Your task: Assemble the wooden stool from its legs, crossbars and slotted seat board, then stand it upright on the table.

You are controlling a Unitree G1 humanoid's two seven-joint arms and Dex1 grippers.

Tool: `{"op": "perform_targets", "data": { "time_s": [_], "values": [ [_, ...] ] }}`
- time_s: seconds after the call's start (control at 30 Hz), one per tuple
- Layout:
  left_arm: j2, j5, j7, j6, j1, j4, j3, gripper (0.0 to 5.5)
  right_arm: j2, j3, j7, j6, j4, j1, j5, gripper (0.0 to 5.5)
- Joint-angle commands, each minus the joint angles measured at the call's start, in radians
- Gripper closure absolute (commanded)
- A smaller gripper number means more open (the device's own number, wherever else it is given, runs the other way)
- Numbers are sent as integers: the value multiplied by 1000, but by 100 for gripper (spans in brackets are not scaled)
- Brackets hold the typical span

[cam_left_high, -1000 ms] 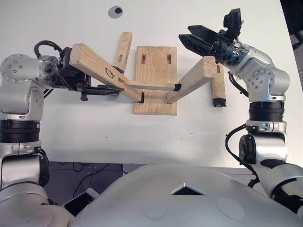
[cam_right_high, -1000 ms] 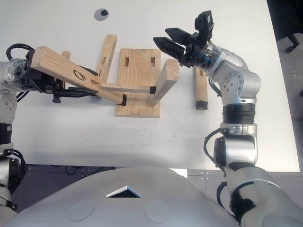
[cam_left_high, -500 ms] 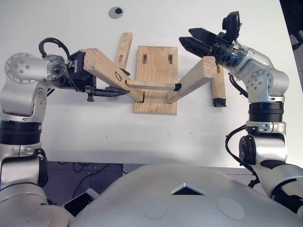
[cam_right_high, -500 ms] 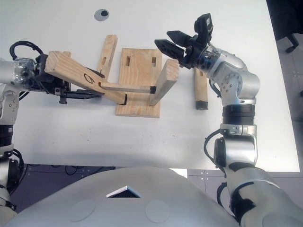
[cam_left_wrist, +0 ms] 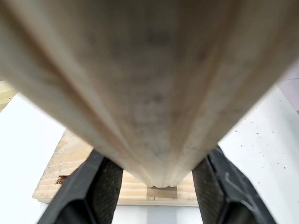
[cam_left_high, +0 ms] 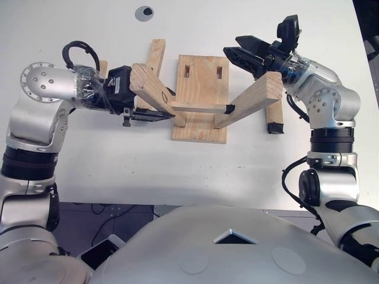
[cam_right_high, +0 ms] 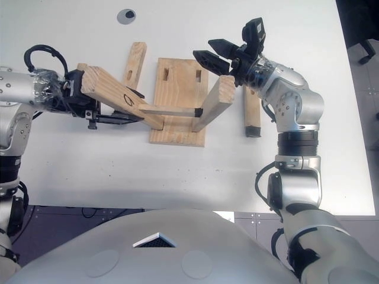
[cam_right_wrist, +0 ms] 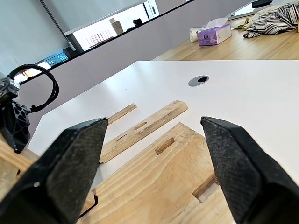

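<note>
Left gripper [cam_left_high: 147, 111] clamped on left leg [cam_left_high: 151, 89], fingers [cam_left_wrist: 88, 186] pressed to both its sides. That leg joined by crossbar [cam_left_high: 198, 108] to right leg [cam_left_high: 251, 100], so a half-frame stands upright in the near slots of seat board [cam_left_high: 198, 133], which lies flat on the table with slots up. Right gripper [cam_left_high: 234, 46] holding nothing, fingers [cam_right_wrist: 70, 163] spread wide, hovering over board's far right corner. Right leg's raised end just on the near side of those fingers, apart from them; long axis rising upright from board's near right part. Right arm clearly nearer (likely next grab: that raised end). Spare leg [cam_left_high: 273, 115] flat just right of board, another [cam_left_high: 155, 56] at far left. Dark handwritten loop on left leg, a 6 or a 9, cannot tell; no labels seen.
</note>
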Motion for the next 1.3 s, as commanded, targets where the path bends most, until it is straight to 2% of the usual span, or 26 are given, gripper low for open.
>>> {"op": "perform_targets", "data": {
  "time_s": [0.03,0.33,0.47,0.5,0.6,0.7,0.83,0.97,1.07,1.17,1.3],
  "values": [
    [-8,224,44,65,137,188,-197,349,-2,9,-1,6,4,-6,-7,183],
    [-52,205,85,78,182,190,-256,349,-11,7,-3,22,2,1,-1,183],
    [-76,176,147,64,144,181,-194,349,-9,-5,-16,14,-6,19,1,183],
    [-87,160,178,62,120,160,-158,312,-10,-10,-19,11,-5,22,2,183],
    [-113,116,234,96,28,86,-70,272,-27,-37,-27,12,-24,44,10,183],
    [-117,106,249,119,16,16,-29,226,-56,-71,-31,24,-62,68,20,183],
    [-54,165,231,58,76,29,4,161,-144,-159,-67,-25,-140,132,-10,183],
    [-6,129,177,62,166,-18,37,161,-269,-160,17,-1,-250,245,-8,183],
    [26,84,152,138,200,-41,72,161,-338,-146,70,-7,-294,301,-17,183],
    [-32,140,260,134,92,83,109,161,-398,-132,125,51,-356,352,16,183],
    [-155,231,440,88,-69,282,109,161,-492,5,228,143,-520,472,34,183]
  ]
}}
